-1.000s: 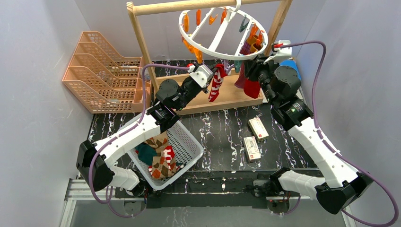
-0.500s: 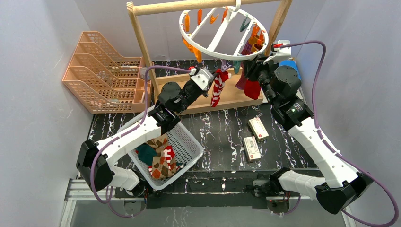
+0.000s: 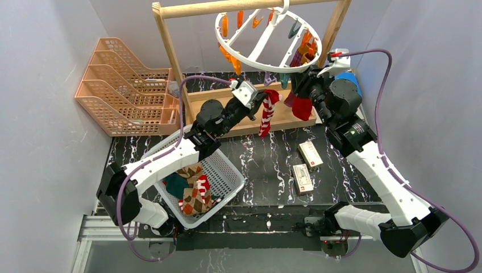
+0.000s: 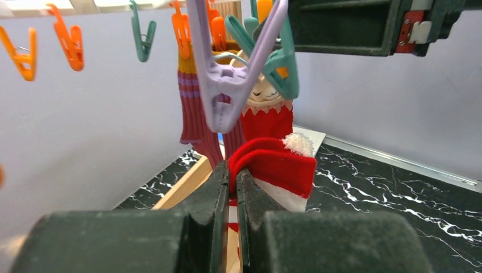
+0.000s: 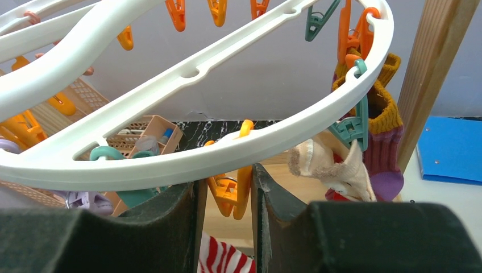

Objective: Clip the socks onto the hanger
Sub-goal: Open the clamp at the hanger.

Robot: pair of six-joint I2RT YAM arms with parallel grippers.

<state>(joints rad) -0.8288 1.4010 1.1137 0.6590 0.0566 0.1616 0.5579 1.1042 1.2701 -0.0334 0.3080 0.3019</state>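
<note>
While my left claw [image 4: 233, 170] is clenched on the red cuff of the striped sock [image 3: 267, 116], that sock dangles in the air below the hanger [image 3: 267, 67], over the far middle of the desk [image 3: 267, 165]. Left wrist view: the cuff sits just under a lilac clip [image 4: 224, 85], not in it. My right claw [image 5: 224, 176] is up under the ring's right side with an orange clip [image 5: 230, 190] between its fingers. Can't tell whether the pads are squeezing it or just bracketing it. The hanger's hook is over the top bar of the wooden rack [image 3: 170, 51], which stands along the desk's far edge. Clipped on the ring's right side: a maroon sock [image 5: 381, 148] with a mustard cuff, and a red sock with a cream top [image 5: 335, 165] beside it. The basket [image 3: 227, 168] at the near-left corner holds an argyle sock [image 3: 196, 199] and a teal sock [image 3: 176, 185]. Two small boxes [image 3: 310, 154] lie flat, right of centre.
</note>
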